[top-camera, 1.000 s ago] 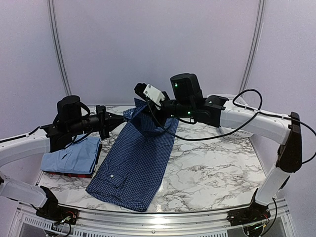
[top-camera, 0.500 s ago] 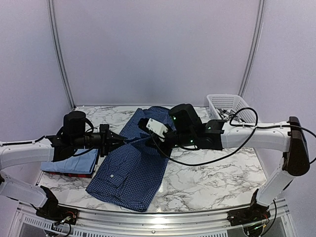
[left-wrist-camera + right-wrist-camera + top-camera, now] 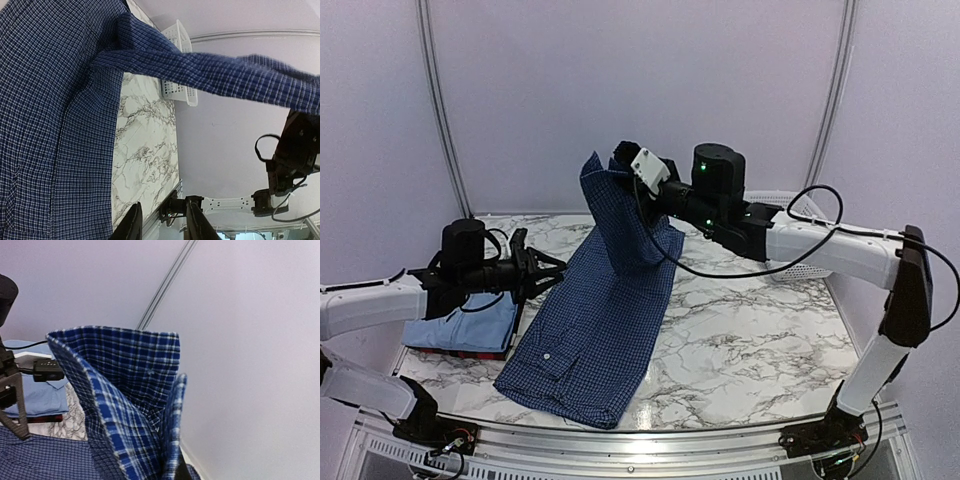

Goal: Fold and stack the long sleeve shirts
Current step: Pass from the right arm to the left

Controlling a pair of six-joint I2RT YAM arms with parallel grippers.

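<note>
The navy checked shirt [image 3: 590, 335] lies lengthwise on the marble bench [image 3: 750, 350], its near end flat and smooth, a buttoned cuff showing near the front edge. Its far end is not on the bench: it rises in a narrow upright fold and hangs from the right jaws, which are clamped together on the top of the cloth, high above the back of the bench. In the right wrist view that lifted cloth [image 3: 125, 390] fills the lower middle and hides the jaws themselves.

The left jaws stand apart with nothing between them. They hover just beside the shirt's left edge, about halfway along its length, pointing toward the cloth; whether they touch it cannot be told. In the left wrist view the two fingers [image 3: 134, 222] show at the bottom with the bench edge in the gap, the flat shirt [image 3: 50, 130] to their left, and the raised part stretching across the top.

Left of the navy shirt, a folded light blue shirt [image 3: 460, 318] rests on a dark red shirt [image 3: 470, 353]. A white lattice basket [image 3: 179, 95] sits at the far right corner, behind the right arm [image 3: 820, 245].
</note>
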